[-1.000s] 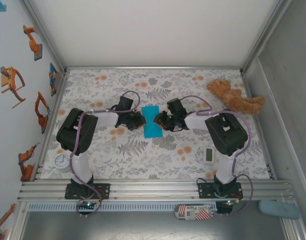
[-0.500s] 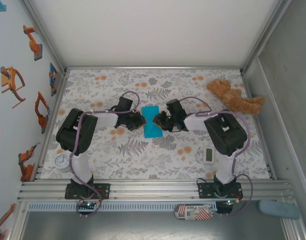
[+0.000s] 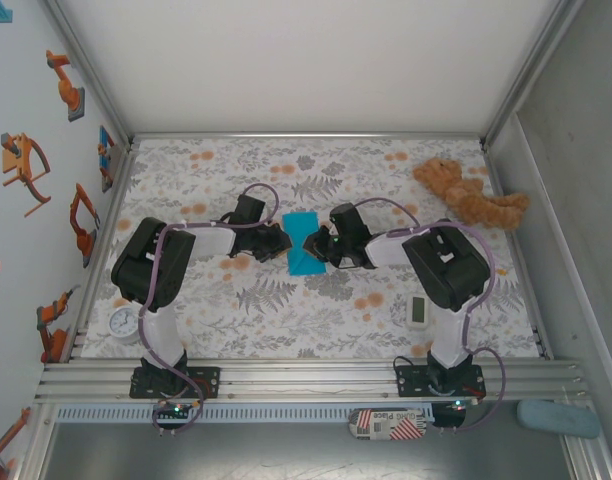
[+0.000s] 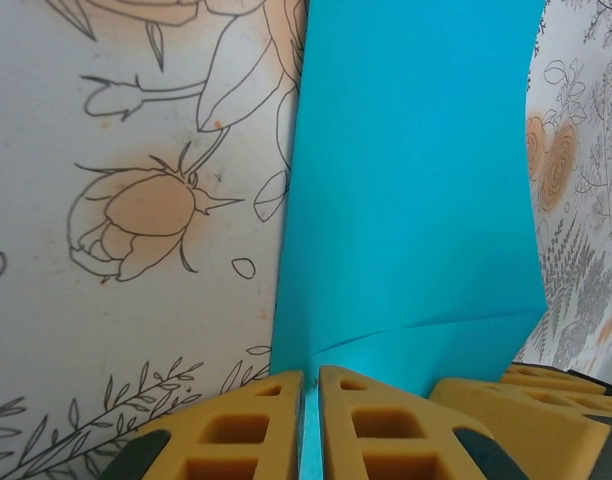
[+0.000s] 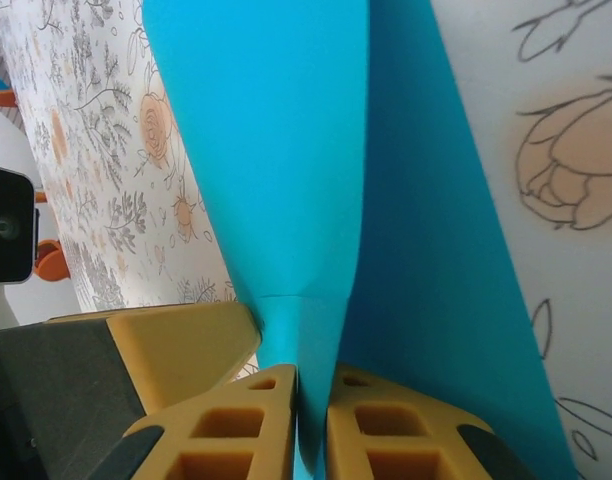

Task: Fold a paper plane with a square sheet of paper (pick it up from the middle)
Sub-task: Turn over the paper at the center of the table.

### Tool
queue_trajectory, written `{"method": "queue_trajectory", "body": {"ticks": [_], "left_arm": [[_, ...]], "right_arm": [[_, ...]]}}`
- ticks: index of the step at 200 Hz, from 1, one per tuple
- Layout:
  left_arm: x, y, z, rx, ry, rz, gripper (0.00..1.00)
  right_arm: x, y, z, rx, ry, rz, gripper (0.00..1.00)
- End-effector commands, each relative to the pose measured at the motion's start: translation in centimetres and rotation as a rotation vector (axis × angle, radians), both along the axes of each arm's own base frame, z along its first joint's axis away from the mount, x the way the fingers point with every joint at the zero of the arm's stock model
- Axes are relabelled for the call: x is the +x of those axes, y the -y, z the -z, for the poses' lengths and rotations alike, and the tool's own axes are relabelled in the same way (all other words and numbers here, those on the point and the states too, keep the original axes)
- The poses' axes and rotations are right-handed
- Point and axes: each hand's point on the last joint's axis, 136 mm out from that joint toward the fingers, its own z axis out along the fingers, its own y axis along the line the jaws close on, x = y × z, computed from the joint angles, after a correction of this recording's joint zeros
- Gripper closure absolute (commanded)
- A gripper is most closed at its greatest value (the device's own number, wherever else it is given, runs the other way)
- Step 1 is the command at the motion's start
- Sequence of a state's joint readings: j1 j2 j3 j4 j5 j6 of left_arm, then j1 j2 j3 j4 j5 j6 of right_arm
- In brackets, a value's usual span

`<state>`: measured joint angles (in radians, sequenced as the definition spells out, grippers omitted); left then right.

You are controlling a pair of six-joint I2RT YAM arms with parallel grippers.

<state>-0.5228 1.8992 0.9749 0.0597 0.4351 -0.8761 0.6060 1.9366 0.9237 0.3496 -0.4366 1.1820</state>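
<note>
Left claw (image 4: 311, 375) and right claw (image 5: 313, 372) are each pressed together on an opposite side edge of the cyan sheet of paper (image 3: 305, 262), pinching it between yellow fingertips (image 4: 246, 420). Nearest, a striped packet (image 3: 386, 424) by the frame rail carries print too small to read; a white timer (image 3: 417, 311) lies on the floral tabletop (image 3: 286, 320); the sheet sits mid-tabletop between both claws; a teddy bear (image 3: 471, 195) lies far right.

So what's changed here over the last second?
The right gripper slid left to the right edge of the paper and pinched it shut. The left gripper stayed clamped on the opposite edge. The paper is still on the table, and the teddy and timer have not moved.
</note>
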Motion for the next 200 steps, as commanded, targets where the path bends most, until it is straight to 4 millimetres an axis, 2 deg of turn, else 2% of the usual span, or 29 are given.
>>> {"method": "queue_trajectory", "body": {"ticks": [1, 24, 52, 80, 102, 119, 133, 143, 168, 200], "left_arm": [[-1.9, -2.2, 1.9, 0.095, -0.078, -0.033, 0.85], [-1.0, -2.0, -0.7, 0.068, -0.011, -0.039, 0.83], [0.6, -2.8, -5.1, 0.021, 0.091, -0.081, 0.71], [1.4, -4.3, -9.1, -0.045, 0.182, -0.142, 0.55], [1.5, -5.0, -11.9, -0.132, 0.238, -0.17, 0.43], [1.5, -4.9, -14.6, -0.22, 0.303, -0.174, 0.3], [1.3, -4.4, -16.8, -0.29, 0.353, -0.151, 0.16], [1.1, -3.8, -18.2, -0.344, 0.374, -0.128, 0.12], [0.8, -2.8, -20.2, -0.462, 0.371, -0.106, 0.07], [1.1, -2.0, -20.6, -0.515, 0.347, -0.093, 0.08]], "right_arm": [[-0.1, -0.6, 0.4, 0.023, 0.016, -0.015, 0.9], [0.1, -0.4, -0.3, 0.025, 0.054, -0.01, 0.97], [0.9, -0.5, -2.4, 0.025, 0.147, -0.025, 1.0], [1.9, -0.6, -6.6, 0.044, 0.29, -0.052, 1.0], [2.8, -0.5, -10.7, 0.079, 0.41, -0.065, 1.0], [3.4, -0.5, -14.1, 0.123, 0.488, -0.073, 1.0], [3.8, -0.5, -16.6, 0.166, 0.54, -0.075, 1.0], [4.0, -0.5, -18.0, 0.192, 0.561, -0.073, 1.0], [4.1, -1.1, -20.2, 0.27, 0.57, -0.072, 1.0], [4.2, -1.3, -21.6, 0.361, 0.553, -0.066, 1.0]]}}
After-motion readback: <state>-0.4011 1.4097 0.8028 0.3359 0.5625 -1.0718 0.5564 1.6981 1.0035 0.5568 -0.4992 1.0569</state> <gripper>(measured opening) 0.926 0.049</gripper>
